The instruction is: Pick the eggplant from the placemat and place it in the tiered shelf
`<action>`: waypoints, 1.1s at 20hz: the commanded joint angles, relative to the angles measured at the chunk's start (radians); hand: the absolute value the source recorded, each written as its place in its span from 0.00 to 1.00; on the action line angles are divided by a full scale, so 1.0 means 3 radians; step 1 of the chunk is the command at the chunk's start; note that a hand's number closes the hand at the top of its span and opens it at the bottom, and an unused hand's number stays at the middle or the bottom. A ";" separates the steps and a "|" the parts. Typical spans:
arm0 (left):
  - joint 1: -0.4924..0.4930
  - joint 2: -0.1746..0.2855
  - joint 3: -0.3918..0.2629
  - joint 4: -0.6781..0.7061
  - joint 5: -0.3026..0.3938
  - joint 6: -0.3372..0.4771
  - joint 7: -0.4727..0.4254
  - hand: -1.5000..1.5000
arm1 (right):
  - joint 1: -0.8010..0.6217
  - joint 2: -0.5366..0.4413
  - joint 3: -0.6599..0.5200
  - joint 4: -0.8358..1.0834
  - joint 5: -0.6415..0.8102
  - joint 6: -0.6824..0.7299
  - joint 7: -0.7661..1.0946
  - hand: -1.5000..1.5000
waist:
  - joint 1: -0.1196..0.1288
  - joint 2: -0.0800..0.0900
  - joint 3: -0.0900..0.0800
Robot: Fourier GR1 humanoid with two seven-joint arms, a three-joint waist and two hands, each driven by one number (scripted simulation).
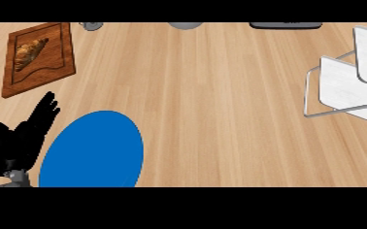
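A blue oval placemat (91,151) lies on the wooden counter at the lower left, and its visible top is bare. No eggplant shows anywhere in the head view. The tiered shelf (337,85), white panels in a thin metal frame, stands at the right edge. My left hand (28,131) rests open at the left edge, just left of the placemat, with its black fingers pointing up and holding nothing. My right hand is out of view.
A brown wooden board (39,56) carrying a loaf lies at the upper left. Two small grey objects (185,25) and a dark flat item (285,25) poke in along the far edge. Bare wooden counter (222,106) spans the middle between placemat and shelf.
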 commanded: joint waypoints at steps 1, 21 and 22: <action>0.0058 -0.0004 0.0041 0.0005 0.0025 -0.0025 -0.0067 0.50 | 0.0073 0.0004 -0.0311 -0.0046 -0.0404 0.0242 0.0151 0.00 | -0.0032 -0.0006 0.0004; 0.0205 -0.0068 0.0126 -0.0024 -0.0015 0.0084 -0.0085 0.50 | 0.1178 -0.1661 -0.2523 0.1243 -0.1200 0.1716 0.0101 0.00 | -0.0280 -0.0039 0.0016; 0.0199 0.0067 0.0191 -0.0092 0.0089 -0.0055 0.0016 0.50 | 0.1265 -0.1833 -0.2613 0.1353 -0.1173 0.1813 0.0138 0.00 | -0.0235 -0.0036 0.0014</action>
